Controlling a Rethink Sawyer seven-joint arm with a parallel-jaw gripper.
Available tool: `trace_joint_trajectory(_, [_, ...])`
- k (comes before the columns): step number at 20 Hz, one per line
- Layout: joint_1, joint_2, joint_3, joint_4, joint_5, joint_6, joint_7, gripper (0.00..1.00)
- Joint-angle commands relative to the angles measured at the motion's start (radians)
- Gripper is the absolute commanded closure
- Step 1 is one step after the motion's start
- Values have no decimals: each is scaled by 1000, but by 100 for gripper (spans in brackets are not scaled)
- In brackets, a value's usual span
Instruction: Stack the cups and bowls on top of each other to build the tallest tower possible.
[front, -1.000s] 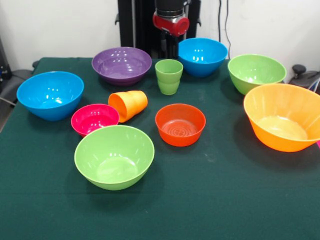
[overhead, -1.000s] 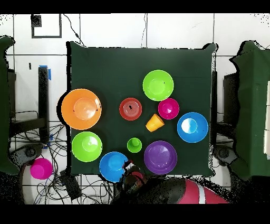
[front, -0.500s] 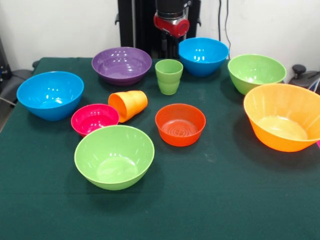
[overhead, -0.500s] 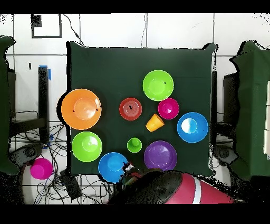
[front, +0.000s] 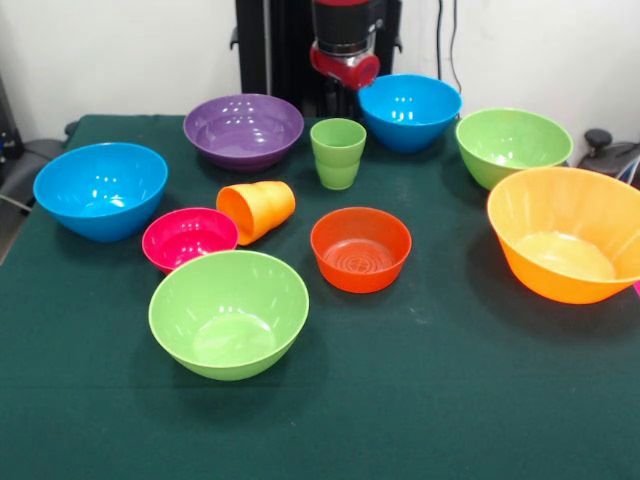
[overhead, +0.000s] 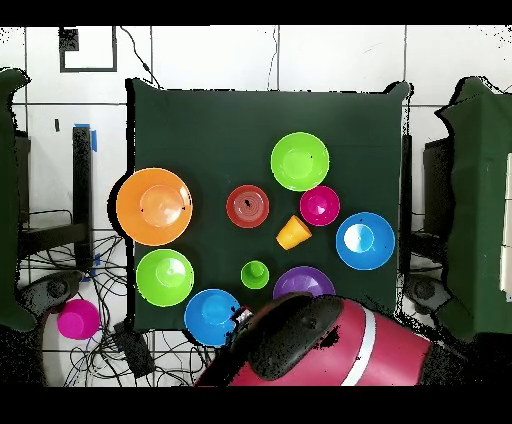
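The light green cup (front: 338, 152) stands upright near the back; it also shows in the overhead view (overhead: 255, 274). The orange cup (front: 258, 209) lies on its side against the small magenta bowl (front: 188, 238). The small orange-red bowl (front: 360, 248) sits mid-table. The purple bowl (front: 243, 128), two blue bowls (front: 100, 188) (front: 410, 110), two light green bowls (front: 228, 312) (front: 512, 145) and the large orange bowl (front: 570, 235) stand apart, none stacked. My gripper (front: 342, 85) hangs at the back edge, close beside the back blue bowl's rim (overhead: 210, 315).
The red arm (overhead: 340, 350) covers the table's robot-side edge and part of the purple bowl (overhead: 300, 285) in the overhead view. A magenta round object (overhead: 77, 319) lies on the floor off the table. The black pedestal (front: 275, 50) stands behind the table.
The arm has swung further out over the table's robot-side edge, now hiding part of the purple bowl. The back blue bowl has shifted slightly away from the gripper.
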Motion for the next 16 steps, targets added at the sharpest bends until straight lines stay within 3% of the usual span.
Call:
trace_joint_trajectory(1, [15,64,89,-168,59,-74,193,0])
trace_joint_trajectory(10, [20,22,76,-143,72,-39,179,0])
trace_joint_trajectory(16, [57,-222,29,-16,113,114,145,0])
